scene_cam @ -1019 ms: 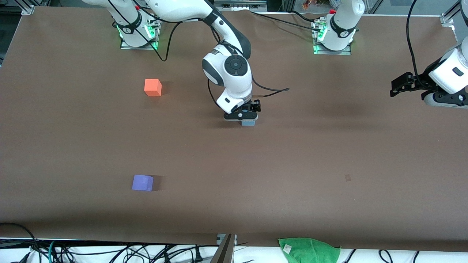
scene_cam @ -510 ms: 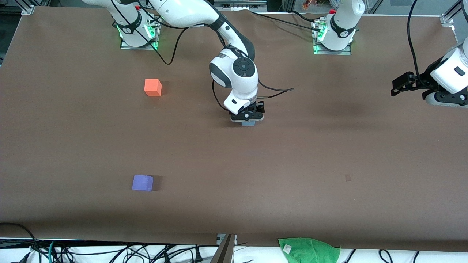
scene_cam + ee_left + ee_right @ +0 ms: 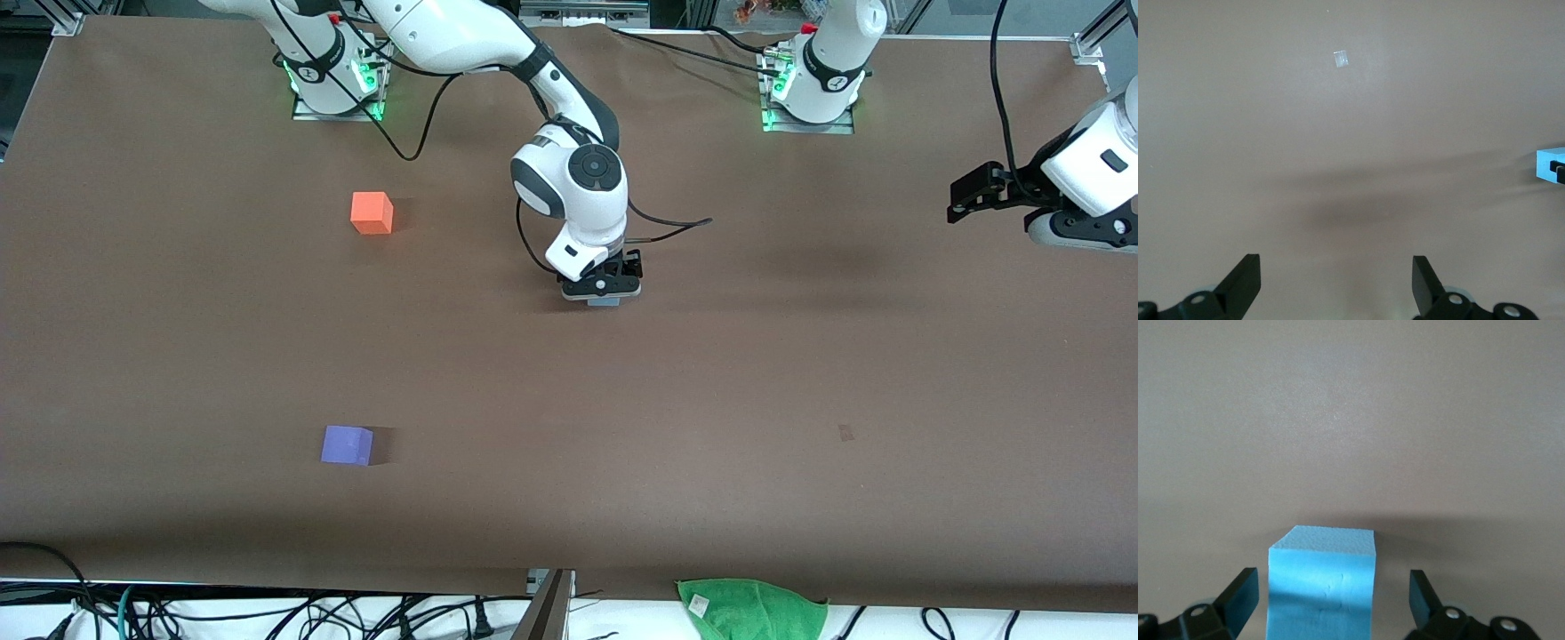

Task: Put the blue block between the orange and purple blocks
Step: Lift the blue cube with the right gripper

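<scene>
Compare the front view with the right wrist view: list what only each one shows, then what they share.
Only the front view shows the orange block, the purple block, the green cloth at the table's near edge, and the left gripper, waiting over the left arm's end of the table. Only the right wrist view shows the open fingers standing apart from the blue block on either side. Both show the right gripper down around the blue block and the brown table.

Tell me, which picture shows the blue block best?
The right wrist view: the blue block fills the middle, between the open right gripper's fingers. In the front view only a sliver peeks out under that gripper. The left wrist view catches just its corner at the edge.
</scene>
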